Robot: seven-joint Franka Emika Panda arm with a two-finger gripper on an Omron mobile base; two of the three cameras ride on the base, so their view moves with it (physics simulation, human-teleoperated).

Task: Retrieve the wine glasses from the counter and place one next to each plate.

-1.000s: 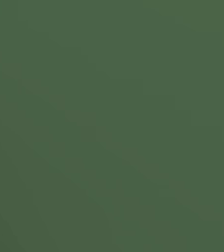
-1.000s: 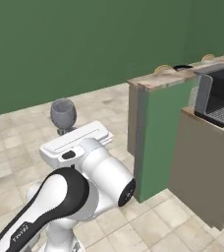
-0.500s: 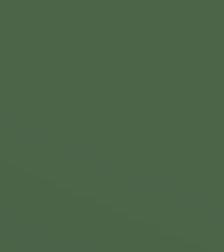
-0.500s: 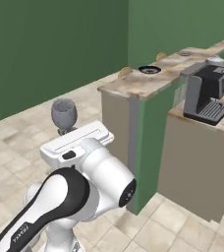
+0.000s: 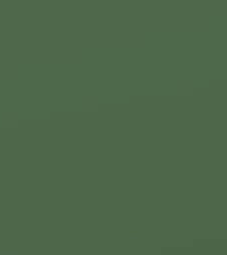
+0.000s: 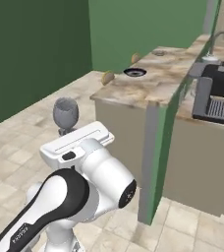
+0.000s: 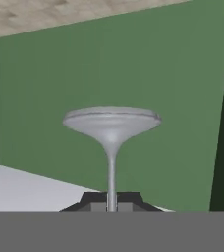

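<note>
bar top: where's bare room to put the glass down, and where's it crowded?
Bare: the near end of the bar top, between its front edge and the dark plate, and the stretch right of the plate. Crowded: the spot with the dark plate, and the far end, by another dish. The hand grips the wine glass by its stem.

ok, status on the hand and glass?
Hand shut on wine glass stem, glass upright above arm. Bar ahead to the right, plate on it. Nothing blocking.

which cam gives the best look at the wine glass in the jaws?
Hand view: the wine glass sits centered, its stem running down between the shut jaws. The right base view catches its bowl above the arm's wrist, stem hidden. The left base view faces plain green wall.
</note>
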